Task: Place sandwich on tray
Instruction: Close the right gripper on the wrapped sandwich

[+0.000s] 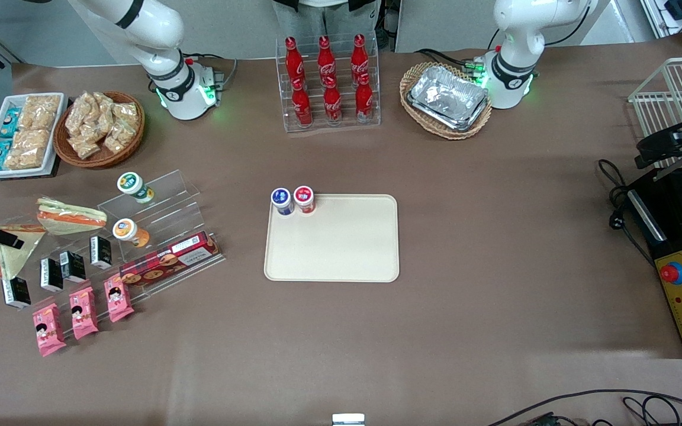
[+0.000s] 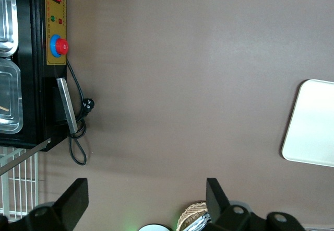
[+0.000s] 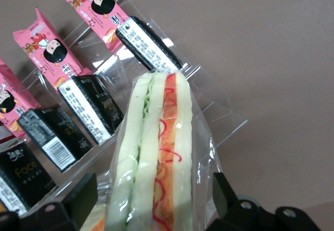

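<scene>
The hand (image 3: 151, 199) is about to grip a sandwich (image 3: 156, 158): its 2 fingers (image 3: 78, 197) stand on either side of the wrapped wedge, spread about as wide as the bread is thick, and the clear wrap fills the gap between them. The wrist view shows the layers edge-on, white bread with green and orange-red filling, running out from between the fingers toward the pink packets (image 3: 49, 53) and black packs (image 3: 86, 108) on the clear stand (image 3: 219, 116).

The front view shows what the wrist view does not: the hand (image 1: 6, 239) is at the working arm's end of the worktop (image 1: 495, 266), only partly in the picture, over the sandwich (image 1: 6, 254). A 2nd sandwich (image 1: 71, 216) lies just beside it, farther from the camera. The tray (image 1: 341, 248) sits well apart at the middle of the worktop, with 2 small cups (image 1: 293, 200) at one of its farther corners.
</scene>
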